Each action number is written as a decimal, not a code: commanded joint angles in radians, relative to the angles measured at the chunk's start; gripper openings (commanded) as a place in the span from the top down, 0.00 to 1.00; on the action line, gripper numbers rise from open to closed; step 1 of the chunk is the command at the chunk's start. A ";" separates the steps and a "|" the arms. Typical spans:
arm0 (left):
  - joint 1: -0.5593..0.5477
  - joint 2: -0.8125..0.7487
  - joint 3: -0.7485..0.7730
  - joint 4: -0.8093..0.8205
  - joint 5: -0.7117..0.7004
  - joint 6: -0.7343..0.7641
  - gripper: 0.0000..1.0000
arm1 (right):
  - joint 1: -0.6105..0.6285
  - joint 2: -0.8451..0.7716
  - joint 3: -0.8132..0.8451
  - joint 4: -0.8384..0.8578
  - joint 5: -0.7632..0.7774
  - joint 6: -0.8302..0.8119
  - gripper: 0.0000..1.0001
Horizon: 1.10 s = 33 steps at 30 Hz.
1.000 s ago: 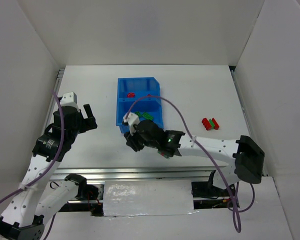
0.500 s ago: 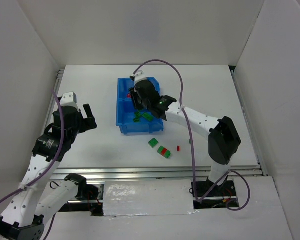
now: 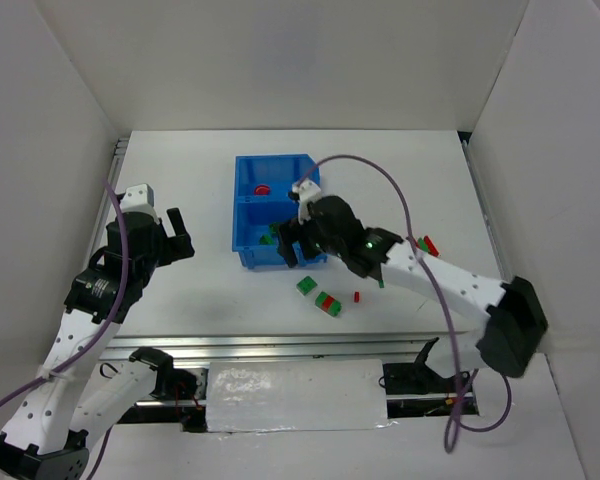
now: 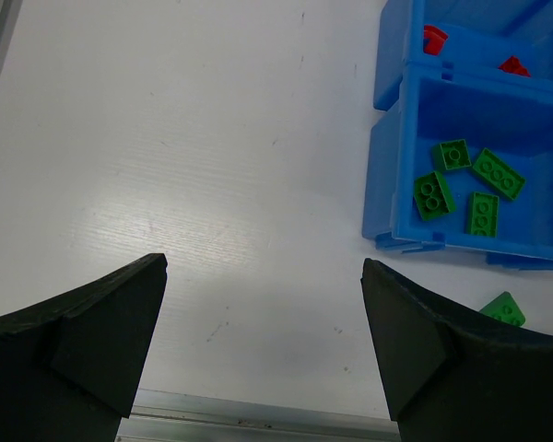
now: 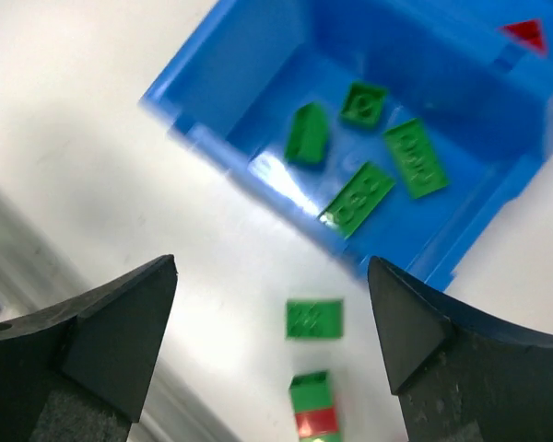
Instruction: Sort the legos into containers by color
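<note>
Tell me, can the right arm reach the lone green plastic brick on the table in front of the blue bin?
Probably yes: the right hand hangs open above the green plastic brick, with nothing between them.

Light falls bright and even from overhead, and the white walls throw it back, so the table (image 3: 400,180) looks nearly washed out from above. Soft grey shadows lie under both my arms. My left wrist view is sharp: the studs on the green legos (image 4: 433,195) read clearly, though my left fingers (image 4: 92,341) are dark, featureless wedges. My right wrist view is smeared; the blue bin (image 5: 240,83) has fuzzy edges, and a white glare patch sits on its floor. My right fingers (image 5: 101,331) are black too.
</note>
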<state>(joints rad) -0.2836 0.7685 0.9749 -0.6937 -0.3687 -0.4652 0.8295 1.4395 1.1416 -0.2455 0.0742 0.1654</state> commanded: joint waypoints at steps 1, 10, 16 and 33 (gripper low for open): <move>0.006 -0.011 -0.008 0.042 0.011 0.033 0.00 | 0.059 -0.166 -0.217 0.074 -0.128 -0.067 0.08; 0.011 -0.014 -0.010 0.040 0.024 0.033 0.00 | 0.068 -0.142 -0.398 0.187 0.032 0.020 0.09; 0.011 -0.011 -0.010 0.043 0.033 0.034 0.01 | 0.066 -0.010 -0.404 0.296 0.055 0.023 0.11; 0.011 -0.009 -0.013 0.051 0.056 0.042 0.01 | 0.135 0.240 -0.338 0.305 0.094 0.043 0.52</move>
<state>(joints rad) -0.2775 0.7670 0.9607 -0.6830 -0.3252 -0.4450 0.9146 1.6478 0.7750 0.0460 0.1818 0.1856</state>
